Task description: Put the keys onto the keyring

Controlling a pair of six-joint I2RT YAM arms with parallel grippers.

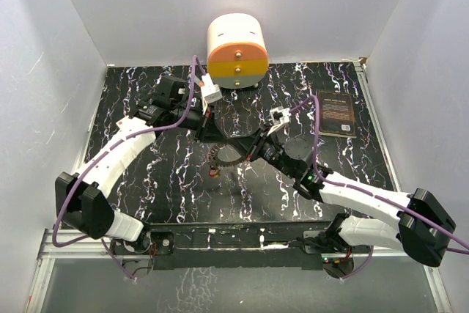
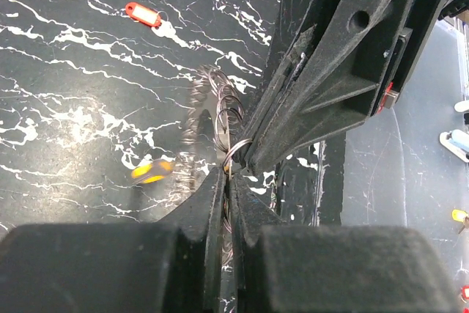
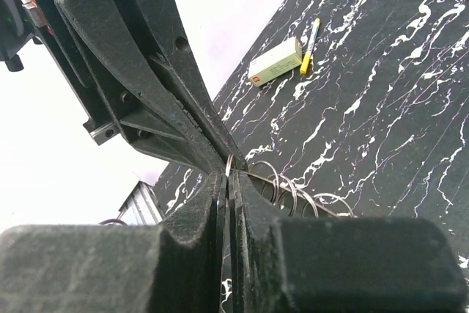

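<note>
Left gripper [image 2: 229, 175]: pressed together, pinching a thin wire loop at the keyring's rim.
Right gripper [image 3: 228, 179]: also pressed together, on the same loop; the two sets of tips meet nose to nose.
Keyring [image 2: 212, 111]: near the middle of the table [image 1: 146, 181], in front of the drawer unit [image 1: 237, 53]. One edge sits at the fingertips, and its wire loops trail away toward the tabletop.
Why two grips: one pinch likely steadies the ring while the other pries the loop, so that a gap opens for a key.
Red key [image 2: 143, 14]: flat on the table, well apart from the ring, not yet threaded.
Yellow key [image 2: 152, 171]: blurred, just beside the ring; I cannot tell whether it hangs on the ring or lies loose.
Pen [image 3: 311, 36] and box [image 3: 275, 61]: side by side, well apart from the work and no part of it.
Risk: the wire is thin and springy and could slip out of either pinch.
</note>
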